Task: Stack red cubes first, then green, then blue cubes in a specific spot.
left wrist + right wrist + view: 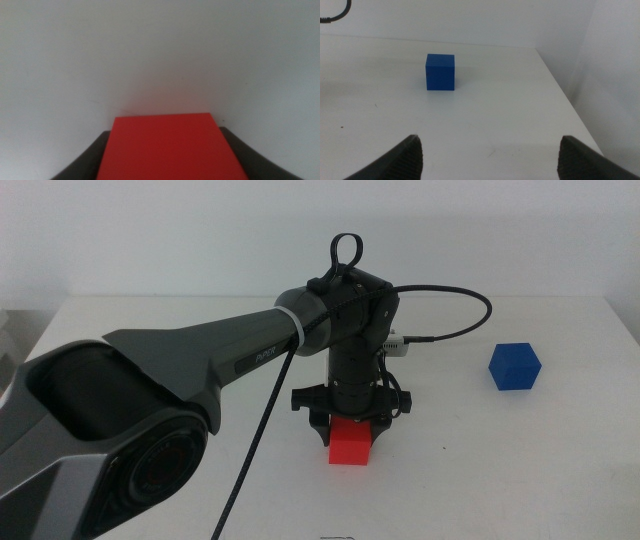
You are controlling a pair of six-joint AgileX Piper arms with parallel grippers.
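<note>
At the middle of the white table sits the red cube, its base on the tabletop. My left gripper points straight down over it and is shut on it. In the left wrist view the red cube fills the space between the two dark jaws, which touch its sides. The blue cube stands alone at the right side of the table. My right gripper is open and empty, well short of the blue cube, and does not show in the middle view. The green cube is out of view.
The left arm's big grey link crosses the left half of the middle view and hides the table beneath it. A black cable loops from the wrist toward the right. The table's right edge runs well clear of the blue cube.
</note>
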